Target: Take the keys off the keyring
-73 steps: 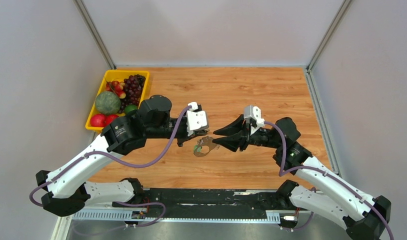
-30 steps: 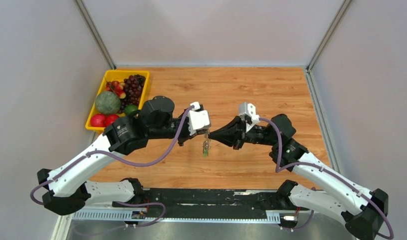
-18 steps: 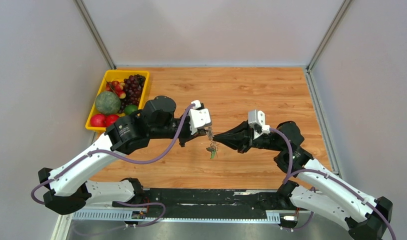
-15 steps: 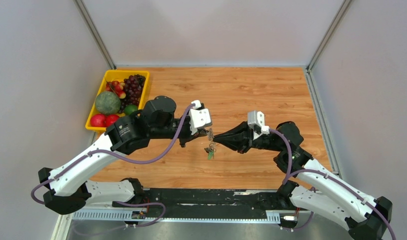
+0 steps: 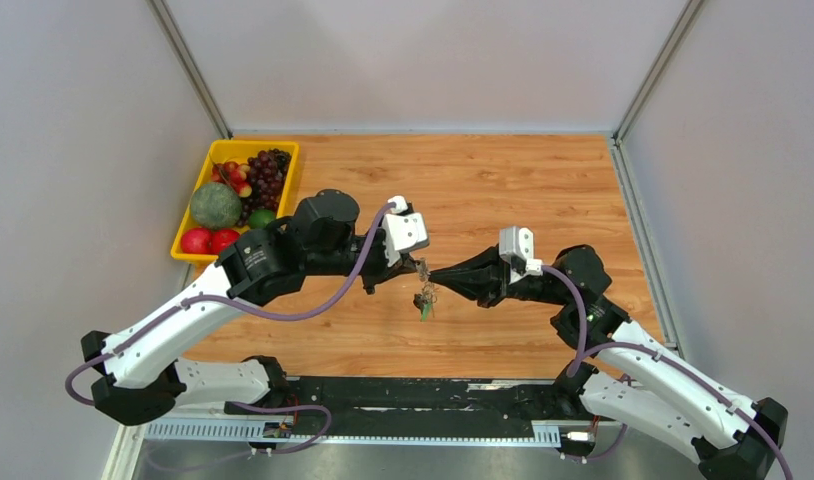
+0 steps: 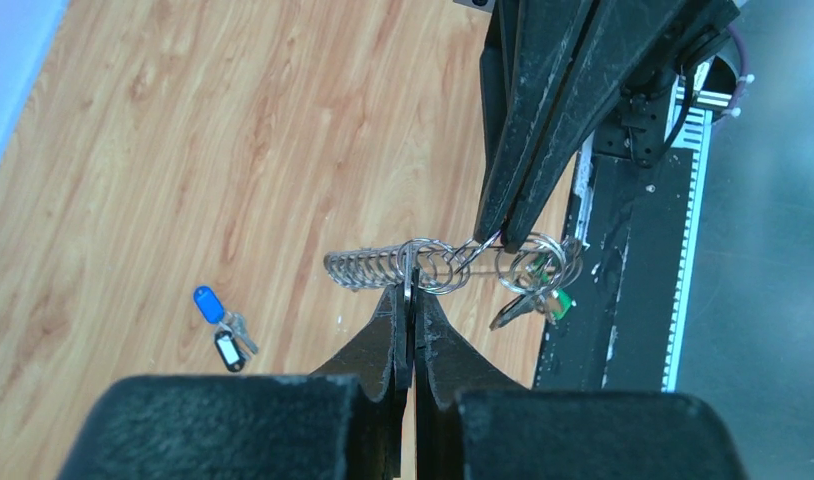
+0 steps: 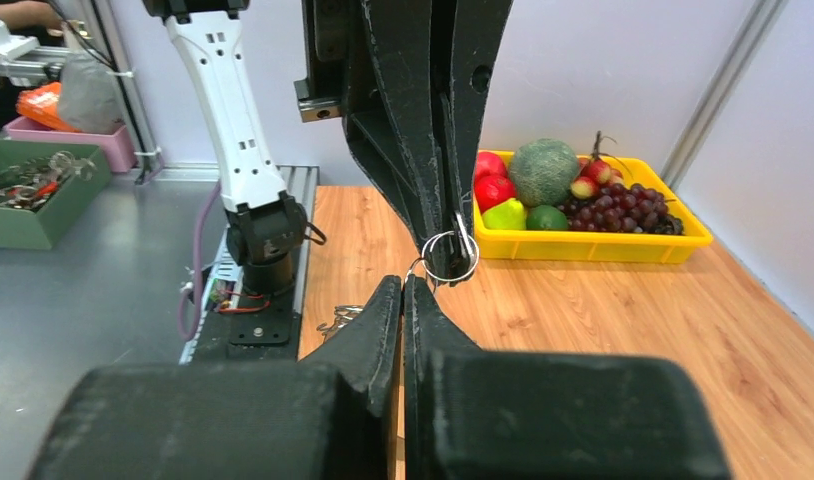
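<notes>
I find the left jaws clenched on 1 ring of the keyring (image 6: 438,265). The right jaws are clenched on its wire just beside them, tips nearly meeting, and the whole chain is held off the bench (image 5: 503,180). A green tag (image 6: 558,303) and 1 hanging key (image 6: 511,310) dangle under the right jaws. A blue key (image 6: 209,303) and a black-and-white key (image 6: 227,350) lie on the bench, well apart from the left jaws. Bare wood runs beyond both jaws. The fruit tray (image 5: 235,147) sits well apart, at the bench's far left edge.

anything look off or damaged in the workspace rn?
No: the keyring, pinched in mid-air between the left gripper and the right gripper, has a spring-like coil. It looks undamaged.
</notes>
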You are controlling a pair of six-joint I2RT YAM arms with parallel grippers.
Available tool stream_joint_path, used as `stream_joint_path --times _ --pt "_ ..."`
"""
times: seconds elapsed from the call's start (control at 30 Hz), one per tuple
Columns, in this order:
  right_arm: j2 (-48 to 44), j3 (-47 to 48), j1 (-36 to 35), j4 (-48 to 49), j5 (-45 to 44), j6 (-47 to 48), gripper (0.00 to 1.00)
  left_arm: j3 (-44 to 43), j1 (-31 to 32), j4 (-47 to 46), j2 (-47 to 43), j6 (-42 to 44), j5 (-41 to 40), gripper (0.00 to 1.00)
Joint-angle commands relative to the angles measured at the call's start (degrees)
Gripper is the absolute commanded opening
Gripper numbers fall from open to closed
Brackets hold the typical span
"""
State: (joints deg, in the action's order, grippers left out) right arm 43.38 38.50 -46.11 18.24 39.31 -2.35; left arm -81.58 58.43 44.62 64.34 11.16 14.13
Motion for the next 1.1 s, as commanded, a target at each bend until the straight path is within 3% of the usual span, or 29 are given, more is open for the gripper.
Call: stream_joint_path --times 0.0,0.37,1.07 --pt "-1.2 0.4 -0.9 0.0 -3.9 4.4 0.00 -3.8 0.1 0.8 2.0 -5.0 -2.3 0.00" --pt "-0.5 0.8 -1.5 -3.1 -15.8 6.5 0.00 -5.3 0.0 3.2 3.4 -7.8 -7.2 0.00" --pt "-2.5 -3.1 -1.7 5.1 -18.5 4.4 0.00 -2.0 0.1 1.0 6.4 -13.3 -1.0 0.00"
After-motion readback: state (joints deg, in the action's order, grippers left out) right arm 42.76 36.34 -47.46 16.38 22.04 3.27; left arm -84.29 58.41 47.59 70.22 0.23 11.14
